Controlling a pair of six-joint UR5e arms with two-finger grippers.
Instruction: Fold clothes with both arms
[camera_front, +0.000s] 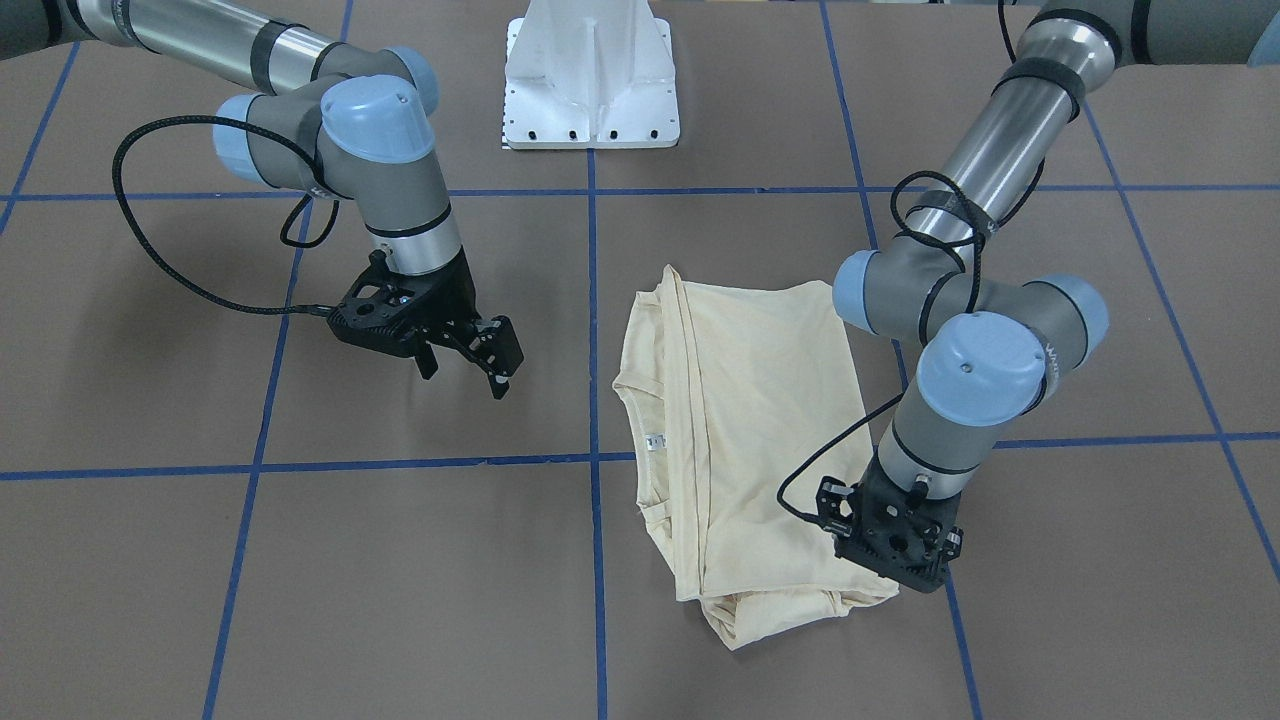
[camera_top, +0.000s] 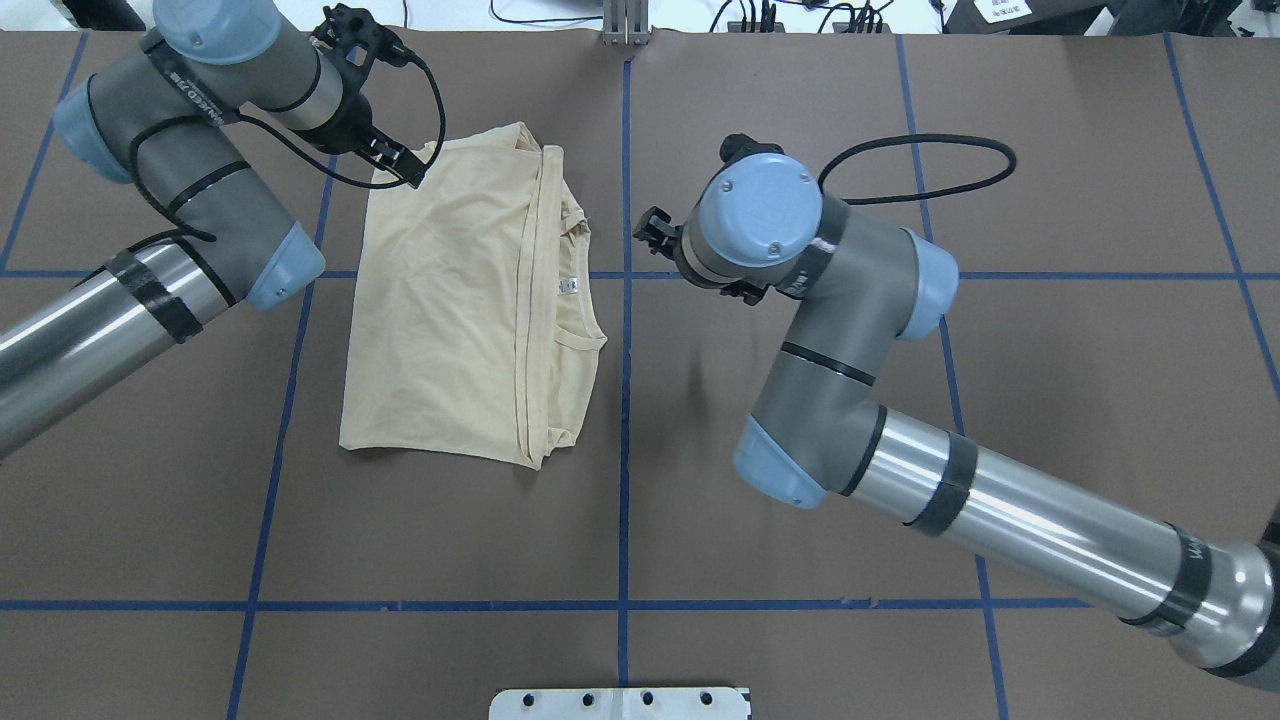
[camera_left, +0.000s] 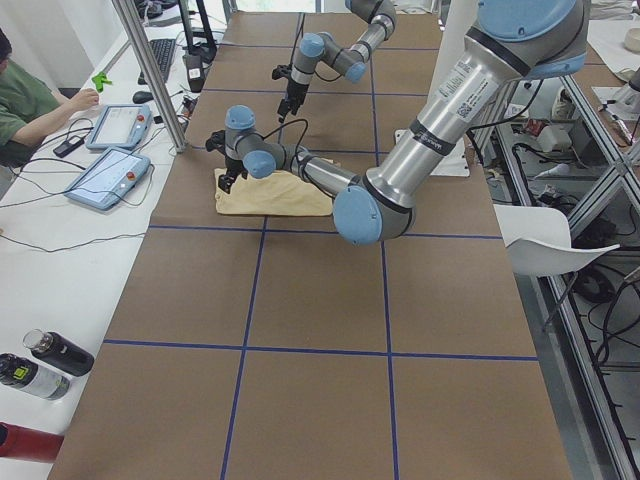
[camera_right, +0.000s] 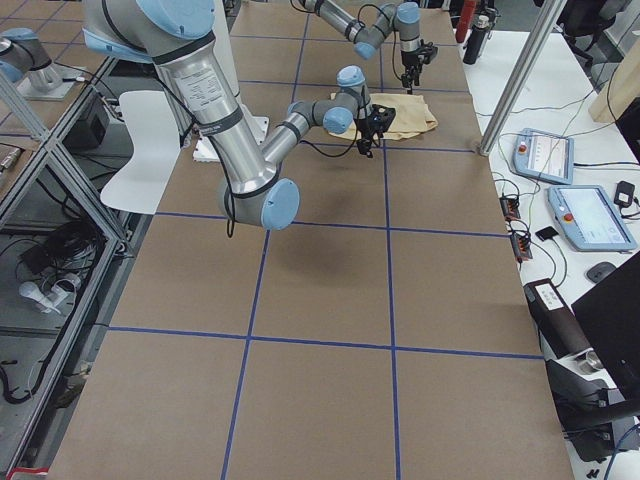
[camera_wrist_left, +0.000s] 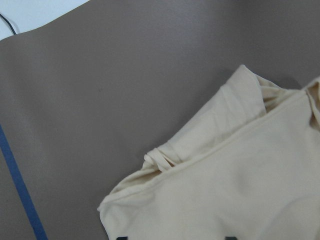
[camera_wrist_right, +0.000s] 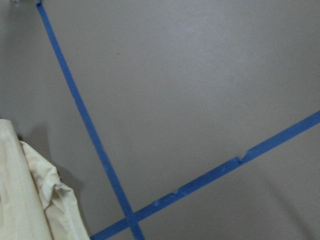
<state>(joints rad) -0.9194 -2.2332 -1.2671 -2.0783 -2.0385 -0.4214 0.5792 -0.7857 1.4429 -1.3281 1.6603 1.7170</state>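
The pale cream-yellow shirt (camera_front: 740, 420) lies folded into a rough rectangle on the brown table, and the print is hidden. Its small white neck label (camera_front: 655, 440) shows at the collar. The shirt also shows in the overhead view (camera_top: 460, 300). My left gripper (camera_top: 400, 165) points down over the shirt's far corner on my left side. In the left wrist view two dark fingertips stand wide apart over the cloth (camera_wrist_left: 240, 190), so it is open. My right gripper (camera_front: 470, 360) is open and empty. It hangs above bare table, apart from the shirt's collar side.
The white pedestal base (camera_front: 590, 80) stands at my edge of the table. Blue tape lines (camera_top: 625, 400) form a grid on the table. An operator (camera_left: 25, 105), tablets (camera_left: 105, 175), a metal pole (camera_left: 150, 75) and bottles (camera_left: 55, 355) are along the far side.
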